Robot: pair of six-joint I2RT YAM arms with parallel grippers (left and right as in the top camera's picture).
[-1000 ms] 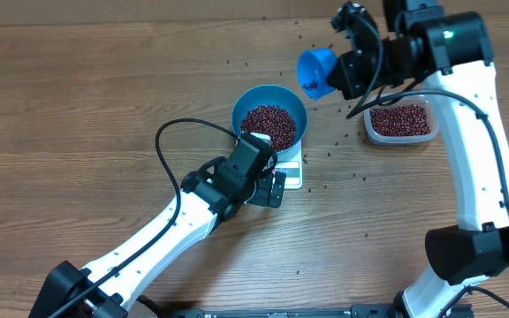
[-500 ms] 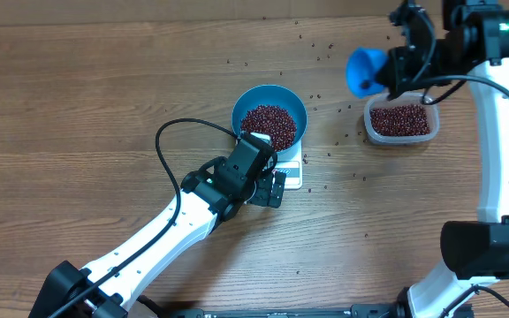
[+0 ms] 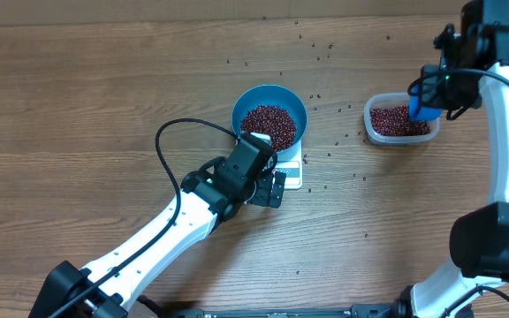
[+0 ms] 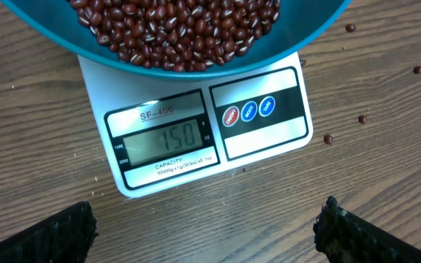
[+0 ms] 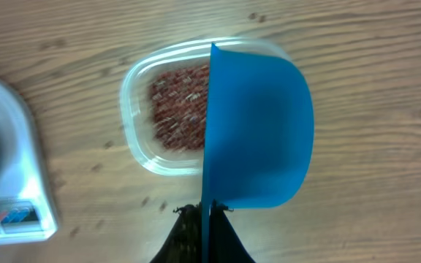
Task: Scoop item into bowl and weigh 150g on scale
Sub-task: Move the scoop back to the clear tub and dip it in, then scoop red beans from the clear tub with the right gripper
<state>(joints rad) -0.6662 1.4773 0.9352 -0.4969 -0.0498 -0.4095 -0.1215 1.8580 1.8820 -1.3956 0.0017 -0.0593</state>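
- The round bright blue bowl (image 3: 269,94) sits on top of the small flat white square kitchen scale (image 3: 292,173), right about mid surface, and it covers most of the scale from overhead
- The bowl has a decent heap of tiny dark red-brown beans (image 3: 269,124) piled in the middle
- In the left wrist view the scale's front panel pokes out from under the bowl, and the display (image 4: 168,137) reads 150; three little round buttons (image 4: 248,111) sit to the right of it
- The left end effector (image 4: 205,235) hovers just in front of the scale with its fingers spread wide apart, holding nothing and touching nothing
- The right end effector (image 5: 203,230) is clamped together on the handle of a small blue plastic scoop (image 5: 258,131)
- The scoop is turned on its side over the right end of a clear rounded-rectangle plastic tub (image 3: 369,124), well off to the right of the scale
- Can't tell if there's anything inside the scoop from these angles
- The tub has a layer of the same beans in it (image 3: 396,120)
- There are also stray beans (image 3: 330,46) scattered over the brown wooden surface (image 3: 78,88), mostly behind the bowl and between the bowl and the tub, plus a few beside the scale (image 4: 328,138)
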